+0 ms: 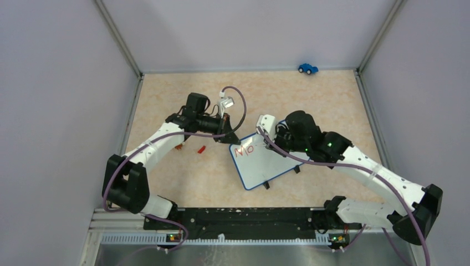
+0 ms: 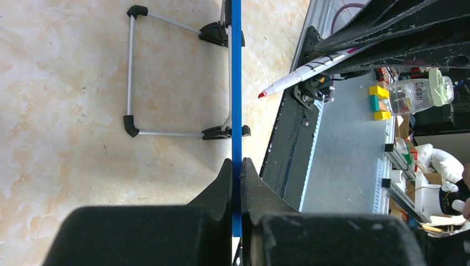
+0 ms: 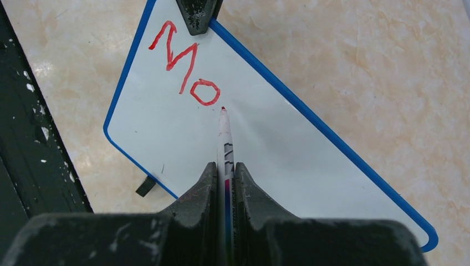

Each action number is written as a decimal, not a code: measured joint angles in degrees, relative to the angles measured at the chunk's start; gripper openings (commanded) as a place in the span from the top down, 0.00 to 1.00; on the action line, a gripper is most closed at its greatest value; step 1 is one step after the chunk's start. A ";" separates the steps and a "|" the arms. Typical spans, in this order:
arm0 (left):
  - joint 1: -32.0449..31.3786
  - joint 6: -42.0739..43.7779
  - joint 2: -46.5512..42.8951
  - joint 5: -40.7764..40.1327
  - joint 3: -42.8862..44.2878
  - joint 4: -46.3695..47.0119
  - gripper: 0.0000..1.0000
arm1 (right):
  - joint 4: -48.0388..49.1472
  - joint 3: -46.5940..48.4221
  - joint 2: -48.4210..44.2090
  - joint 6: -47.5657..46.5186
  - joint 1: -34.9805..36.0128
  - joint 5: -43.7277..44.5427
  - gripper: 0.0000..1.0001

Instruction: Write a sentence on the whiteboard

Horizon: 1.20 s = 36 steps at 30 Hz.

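The whiteboard (image 1: 266, 163) stands tilted on its black clip feet, white with a thin blue rim. My left gripper (image 1: 229, 138) is shut on its upper rim; the left wrist view shows the rim edge-on (image 2: 236, 83) pinched between the jaws (image 2: 236, 166). The sentence (image 3: 185, 64) reads only "Mo" in red at the board's top corner (image 1: 244, 149). My right gripper (image 3: 225, 169) is shut on a white marker (image 3: 225, 144). The marker's red tip sits just below and right of the "o", a little clear of the board (image 3: 277, 138).
A red marker cap (image 1: 202, 149) and a small orange bit (image 1: 178, 147) lie on the table left of the board. A blue toy car (image 1: 307, 68) sits at the far wall. Grey walls enclose the table on three sides.
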 measured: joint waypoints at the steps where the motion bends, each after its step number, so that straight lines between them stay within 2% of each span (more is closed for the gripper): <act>1: 0.00 0.02 0.02 0.04 0.02 -0.09 1.00 | 0.04 -0.07 0.00 0.00 -0.07 -0.17 1.00; 13: 0.02 0.02 0.07 0.33 0.07 -0.24 1.00 | 0.66 -0.20 0.90 0.57 -0.07 -2.14 1.00; 36: 0.02 0.00 0.07 0.35 0.07 -0.24 1.00 | 2.97 -0.11 3.21 1.49 -0.07 -0.24 1.00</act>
